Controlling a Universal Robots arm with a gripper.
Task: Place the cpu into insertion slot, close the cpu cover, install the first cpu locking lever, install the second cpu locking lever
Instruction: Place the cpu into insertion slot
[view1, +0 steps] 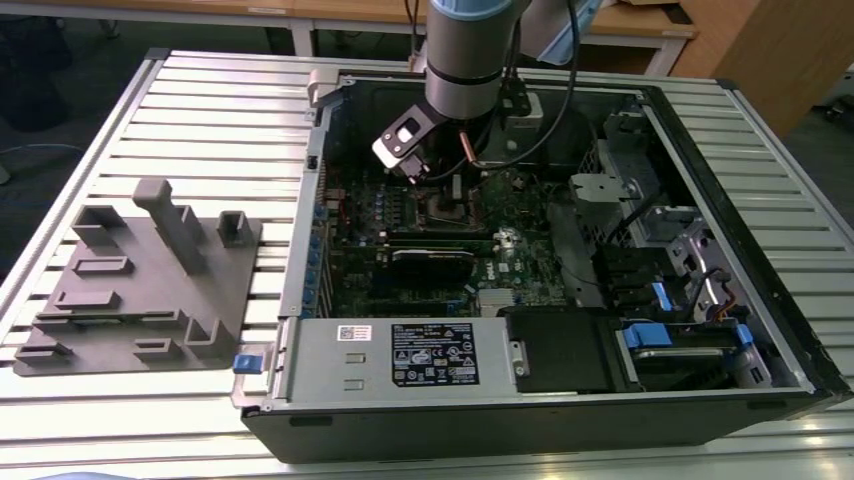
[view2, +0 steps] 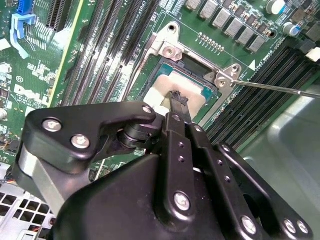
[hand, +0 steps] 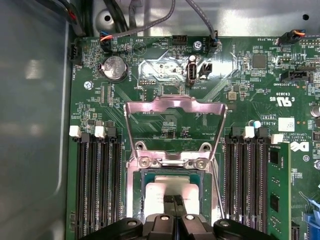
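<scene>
The cpu, a pale silver square, lies flat in the insertion slot on the green motherboard; it shows again in the second wrist view as cpu. The cpu cover stands swung up from its hinge, its window open over the board. A thin locking lever sticks out free from the socket corner. My gripper reaches over the cpu with its two black fingers pressed together, their tips at the cpu's top face. In the exterior view the gripper hangs over the slot inside the case.
Black memory slots flank the socket on both sides, and a memory stick stands in one. A grey parts fixture sits at the exterior view's left on the slatted table. The power supply and drive bays fill the case's near side.
</scene>
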